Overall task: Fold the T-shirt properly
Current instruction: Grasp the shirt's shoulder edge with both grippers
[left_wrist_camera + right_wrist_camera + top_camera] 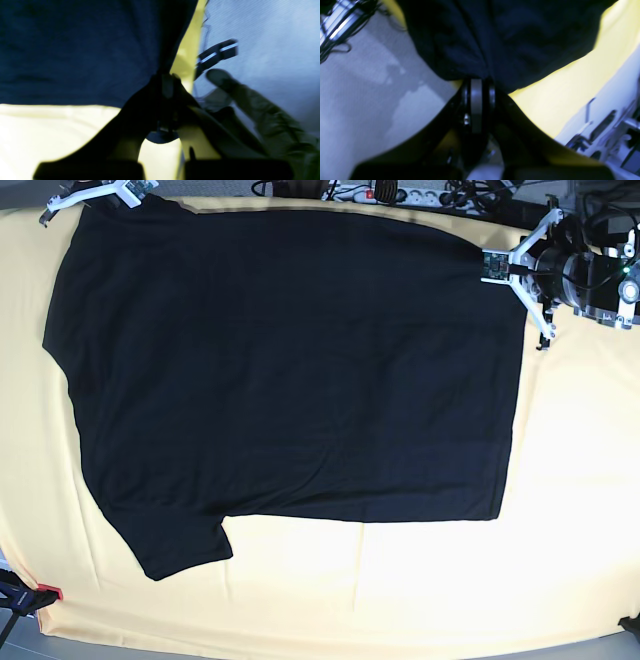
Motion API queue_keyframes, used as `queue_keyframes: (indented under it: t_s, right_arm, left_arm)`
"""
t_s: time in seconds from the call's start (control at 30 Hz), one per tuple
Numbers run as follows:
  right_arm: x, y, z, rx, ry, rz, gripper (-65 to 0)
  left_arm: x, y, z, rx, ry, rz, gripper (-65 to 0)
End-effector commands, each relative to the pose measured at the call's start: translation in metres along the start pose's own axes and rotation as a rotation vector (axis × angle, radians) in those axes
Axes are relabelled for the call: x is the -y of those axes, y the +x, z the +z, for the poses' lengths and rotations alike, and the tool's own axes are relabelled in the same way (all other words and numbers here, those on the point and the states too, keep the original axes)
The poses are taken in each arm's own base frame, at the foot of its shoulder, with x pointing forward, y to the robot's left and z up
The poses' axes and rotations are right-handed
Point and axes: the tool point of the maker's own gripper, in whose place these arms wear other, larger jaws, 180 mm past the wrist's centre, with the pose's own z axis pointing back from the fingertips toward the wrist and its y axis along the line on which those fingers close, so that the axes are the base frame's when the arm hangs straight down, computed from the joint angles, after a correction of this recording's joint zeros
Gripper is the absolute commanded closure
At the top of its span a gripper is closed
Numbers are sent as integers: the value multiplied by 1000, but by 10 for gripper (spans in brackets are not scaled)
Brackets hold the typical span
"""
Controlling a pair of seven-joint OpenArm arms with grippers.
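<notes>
The T-shirt lies spread plain side up on the yellow-covered worktop. My left hand and right hand are each clamped on a far-edge corner, so I can carry that edge evenly into a fold.

Left gripper shows white angular brackets branching off a black cylindrical motor body, small green circuit board at the tip. Right gripper has matching white struts, only partly in frame. Up close, the right gripper reads as black curved fingers flanking a pale grey pad; left gripper looks equally dark, blurred.
</notes>
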Motion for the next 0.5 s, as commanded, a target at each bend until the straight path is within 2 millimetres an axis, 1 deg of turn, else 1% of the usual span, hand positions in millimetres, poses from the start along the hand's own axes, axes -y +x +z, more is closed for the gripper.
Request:
queue_keyframes:
  t_s: [0.0, 0.07, 0.13, 0.23, 0.3, 0.4, 0.47]
  right_arm:
    - [11, 13, 2, 55, -38, 6, 0]
    - [24, 32, -3, 142, -73, 23, 0]
    - [42, 50, -8, 210, -122, 48, 0]
    - [71, 66, -12, 264, -211, 55, 0]
    - [85, 76, -12, 296, -252, 51, 0]
    - [94, 98, -12, 390, -247, 4, 0]
    - [95, 112, -12, 449, -217, 4, 0]
  left_arm:
    - [-8, 0, 5, -3, 39, -22, 0]
    - [-22, 7, 6, 31, 114, -23, 0]
    - [-41, 16, 8, 70, 212, -14, 0]
    - [-71, 20, 13, 80, 384, 20, 0]
    - [-90, 19, 18, 79, 493, 43, 0]
    - [-110, 21, 23, 100, 609, 62, 0]
    - [-115, 23, 22, 114, 641, 77, 0]
